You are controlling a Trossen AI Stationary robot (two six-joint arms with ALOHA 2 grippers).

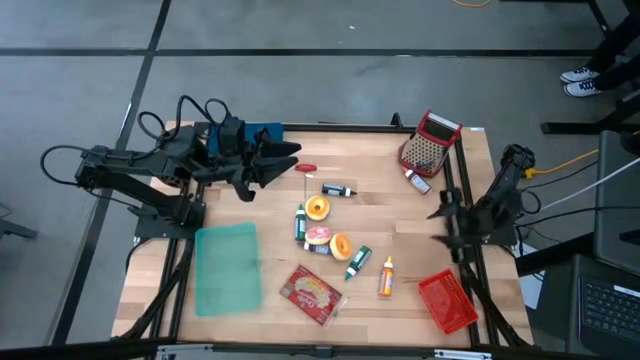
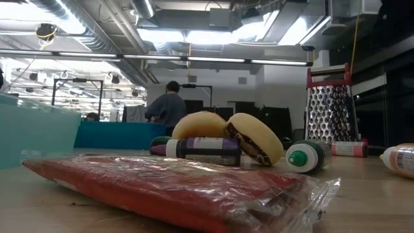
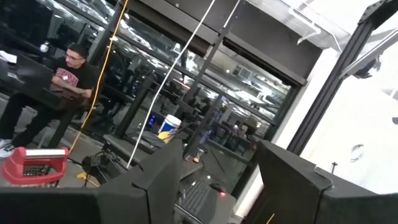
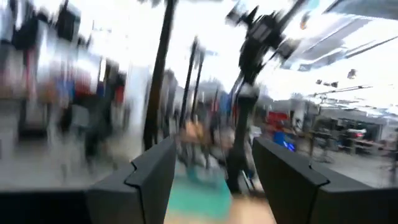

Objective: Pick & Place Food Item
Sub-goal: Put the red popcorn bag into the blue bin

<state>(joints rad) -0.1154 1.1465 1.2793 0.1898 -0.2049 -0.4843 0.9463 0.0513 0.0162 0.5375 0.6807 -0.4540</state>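
Nearest lies a red packet [image 2: 174, 184] on the bench [image 1: 400, 225]; behind it the donut halves [image 2: 226, 133] sit mid-bench among small bottles [image 2: 309, 155]. Farther back, the left pincer [image 1: 285, 160] and the right pincer [image 1: 440, 225] are half open, both empty.

Overhead view evenly lit, soft shadows on bench [image 1: 400, 225]. Low view: ceiling lights [image 2: 162, 35] glare, red packet [image 2: 174, 184] up front out of focus. Right wrist pic heavy motion blur; left wrist sharp, bright window glare.
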